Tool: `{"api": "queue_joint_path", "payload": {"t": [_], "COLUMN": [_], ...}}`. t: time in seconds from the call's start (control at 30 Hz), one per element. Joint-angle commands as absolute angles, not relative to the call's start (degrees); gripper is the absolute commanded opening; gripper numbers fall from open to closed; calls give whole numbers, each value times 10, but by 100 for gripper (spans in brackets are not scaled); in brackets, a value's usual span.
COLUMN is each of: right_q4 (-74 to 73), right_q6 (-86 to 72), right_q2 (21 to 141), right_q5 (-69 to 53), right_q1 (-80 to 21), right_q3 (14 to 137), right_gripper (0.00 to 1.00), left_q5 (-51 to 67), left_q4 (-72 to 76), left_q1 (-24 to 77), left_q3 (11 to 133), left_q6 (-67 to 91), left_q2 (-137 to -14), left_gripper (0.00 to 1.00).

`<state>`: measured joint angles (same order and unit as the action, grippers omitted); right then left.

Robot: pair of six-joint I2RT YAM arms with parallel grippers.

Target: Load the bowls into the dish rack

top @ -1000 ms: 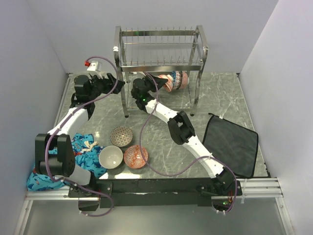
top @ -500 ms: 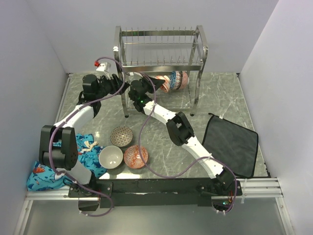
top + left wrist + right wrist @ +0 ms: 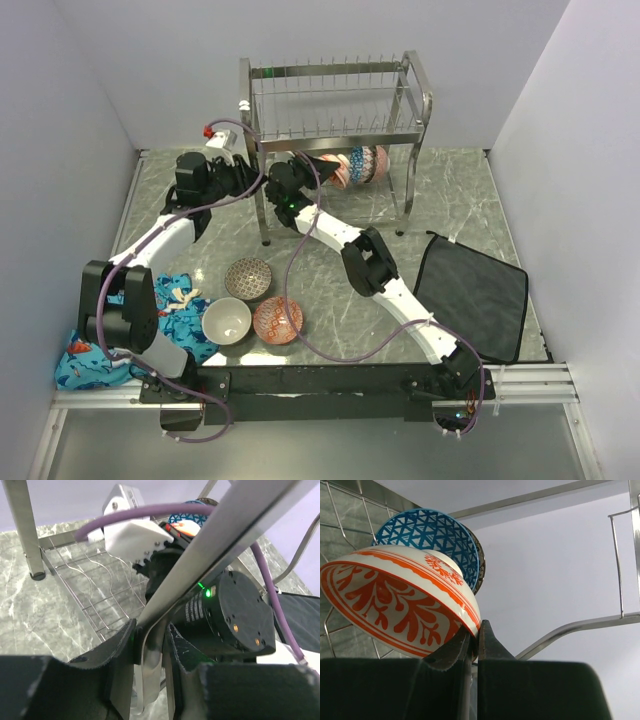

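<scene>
Three bowls (image 3: 227,320) sit on the counter (image 3: 450,200) near the arm bases. Your right fingers (image 3: 478,639) pinch the rim of the orange-patterned bowl (image 3: 395,600) inside the dish rack (image 3: 413,105) — lower tier — while your left fingers (image 3: 248,180) grip its front-left leg.

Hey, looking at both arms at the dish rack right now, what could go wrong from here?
1. The left gripper is clamped on the rack frame, so a pull could drag or tip it.
2. The right gripper pinches the orange bowl only by its rim. It may slip, or knock the blue bowl behind it.
</scene>
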<state>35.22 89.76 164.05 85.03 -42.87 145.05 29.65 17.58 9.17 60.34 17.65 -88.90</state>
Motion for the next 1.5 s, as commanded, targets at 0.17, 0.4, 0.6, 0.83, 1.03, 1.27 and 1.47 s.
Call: {"api": "queue_joint_path", "payload": {"t": [0.17,0.4,0.6,0.83,1.03,1.27,1.47], "right_q4": [370,377,373,379,393,384,376], "right_q6": [895,901,898,899,942,924,909], "right_q2": [1592,1591,1592,1591,1600,1613,1611], "right_q5": [892,888,886,871,855,843,831], "right_q1": [-416,-411,-403,-388,-388,-388,-390], "right_q3": [1454,1449,1459,1482,1502,1486,1467], "right_gripper": [0,0,0,0,0,0,0], "left_q5": [323,296,289,278,272,267,265], "left_q4": [155,136,127,109,107,106,101], "left_q1": [134,136,141,147,153,156,156], "left_q3": [602,599,600,603,599,606,609], "left_q6": [205,193,192,183,185,183,179], "left_q2": [-845,-851,-859,-863,-868,-877,-880], "left_gripper": [22,52,62,68,73,77,79]}}
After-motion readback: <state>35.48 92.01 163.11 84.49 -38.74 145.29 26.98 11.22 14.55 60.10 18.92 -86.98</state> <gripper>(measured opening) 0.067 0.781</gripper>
